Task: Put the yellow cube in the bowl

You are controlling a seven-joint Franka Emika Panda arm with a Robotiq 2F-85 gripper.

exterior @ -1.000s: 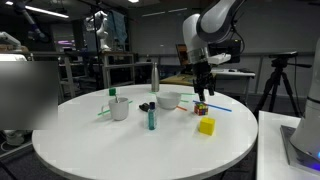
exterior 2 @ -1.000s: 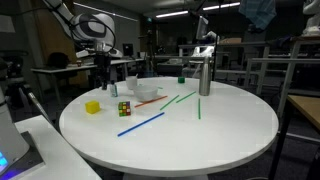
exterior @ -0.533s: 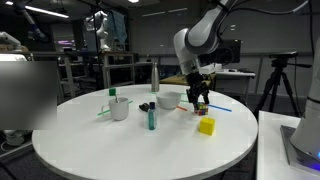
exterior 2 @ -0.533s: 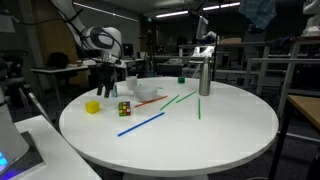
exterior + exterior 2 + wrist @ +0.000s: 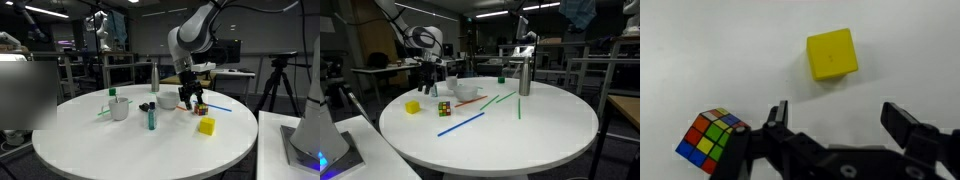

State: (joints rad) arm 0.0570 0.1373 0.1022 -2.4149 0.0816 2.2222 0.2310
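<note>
Count, things on the round white surface (image 5: pixel 120 150):
- one yellow cube (image 5: pixel 206 126)
- one multicoloured cube (image 5: pixel 200 108)
- one bowl (image 5: pixel 168 100)
- one mug (image 5: pixel 120 108)
- one silver bottle (image 5: pixel 154 76)
- one small teal bottle (image 5: pixel 151 118)

An exterior view is also showing one blue stick (image 5: pixel 460 124) and three loose green sticks (image 5: pixel 498 99) lying flat. A thin reddish one is lying near the bowl.

Gripper (image 5: pixel 838 118): you are holding the jaws spread wide, and they are gripping nothing. In the wrist view the yellow cube is sitting on bare surface ahead of the gap and touching neither finger. The multicoloured cube is sitting just beside one finger, in the lower corner of that view.

Hard to make out:
- The wrist view's bottom edge is cutting off the gripper body.
- In one exterior view the gripper is overlapping the multicoloured cube's area, so you cannot tell how far above the surface it is hanging.
- The inside of the bowl is not showing from any angle.

Edges and room: the yellow cube is lying near the rim of the surface, apart from everything else. The bowl is sitting further in, well apart from it, and the multicoloured cube is lying roughly between the two. Bare surface is surrounding the yellow cube on all sides.
</note>
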